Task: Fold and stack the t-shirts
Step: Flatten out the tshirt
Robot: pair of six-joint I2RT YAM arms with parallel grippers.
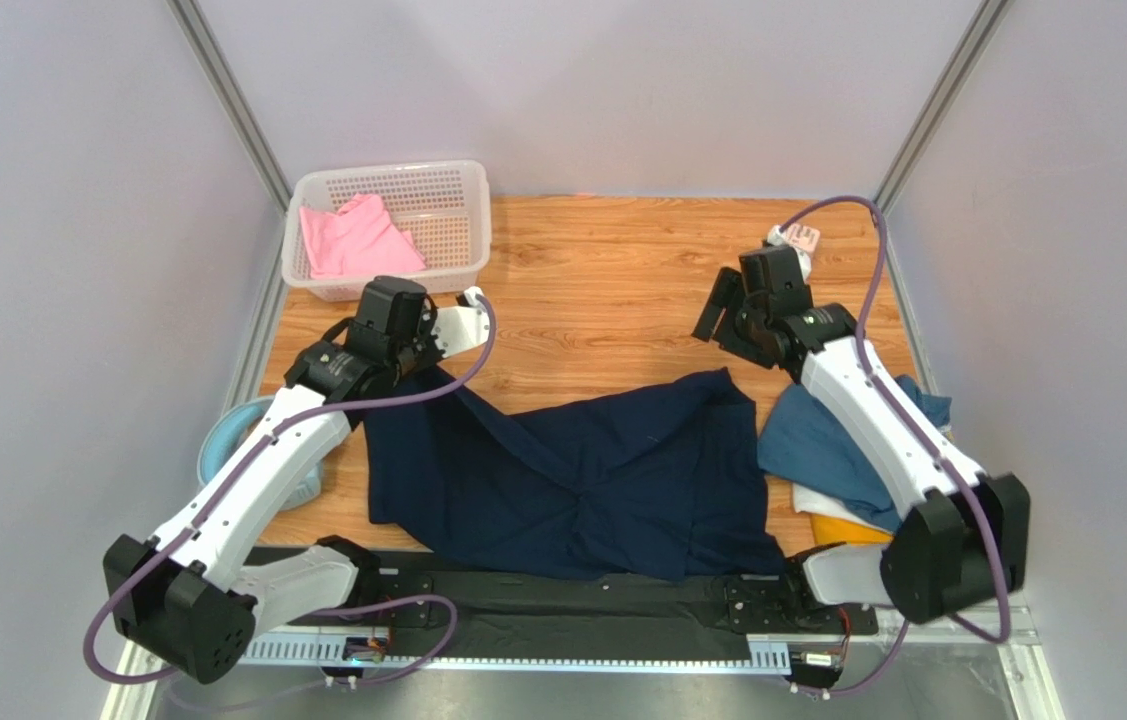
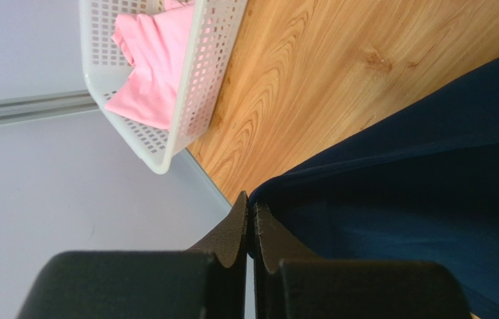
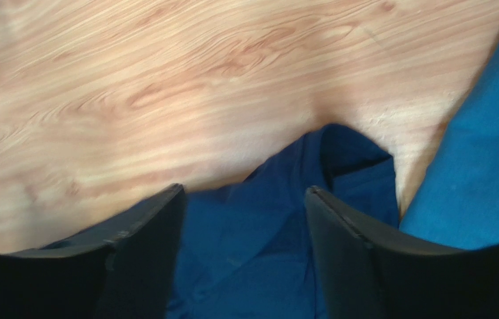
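Note:
The dark navy t-shirt (image 1: 584, 473) lies spread across the middle of the table. My left gripper (image 2: 250, 211) is shut on its left edge, with the navy cloth (image 2: 431, 173) running off to the right. My right gripper (image 1: 723, 324) hangs open just beyond the shirt's far right corner. In the right wrist view its fingers (image 3: 244, 189) stand wide apart over that corner (image 3: 285, 219), holding nothing. A teal t-shirt (image 1: 840, 443) (image 3: 478, 166) lies on the right, over a white one (image 1: 825, 510) and a mustard yellow one (image 1: 855, 530). A pink t-shirt (image 1: 351, 237) (image 2: 149, 66) sits in the basket.
A white mesh basket (image 1: 449, 188) (image 2: 192, 100) stands at the far left corner. A pale blue bowl (image 1: 224, 435) shows at the left edge beside my left arm. A small white and pink object (image 1: 795, 236) lies at the far right. Grey walls close in both sides.

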